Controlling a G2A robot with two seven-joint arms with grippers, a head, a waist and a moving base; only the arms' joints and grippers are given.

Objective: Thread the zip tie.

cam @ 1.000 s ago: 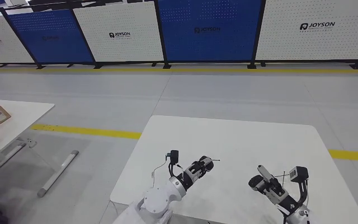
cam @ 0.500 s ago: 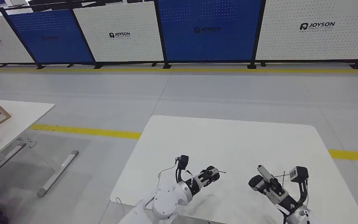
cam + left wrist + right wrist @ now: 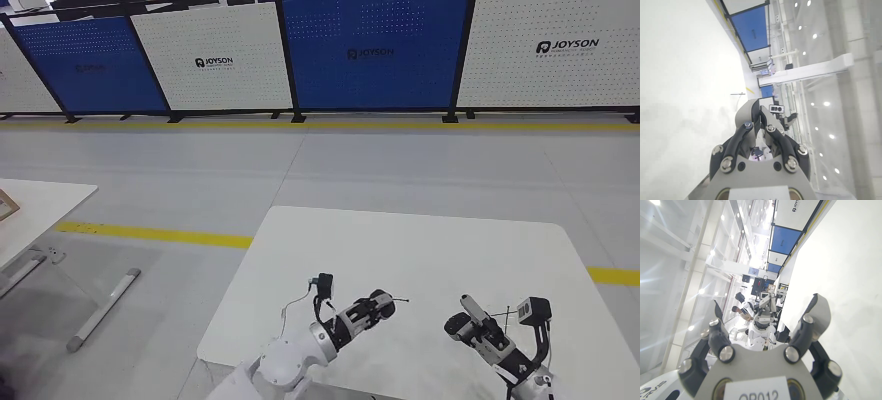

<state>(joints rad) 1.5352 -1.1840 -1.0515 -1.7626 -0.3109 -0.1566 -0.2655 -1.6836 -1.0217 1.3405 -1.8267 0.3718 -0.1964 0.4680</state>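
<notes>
Since one second ago, we note that the left gripper (image 3: 759, 106) has travelled sideways over the white table (image 3: 420, 240) toward the right gripper (image 3: 766, 298). In the last half second it has also drawn slightly away from the near edge. The right arm has kept its place.

Both arms stand over the near part of the table. We see the left gripper's fingers pressed together on the zip tie (image 3: 399, 298), a thin dark strip that projects past the fingertips. The strip is held above the table, between the two grippers and nearer the left one. The right gripper's fingers stand wide apart.

In the top view, the zip tie's long axis runs nearly side to side across the table. Its free end points toward the right gripper without touching it.
</notes>
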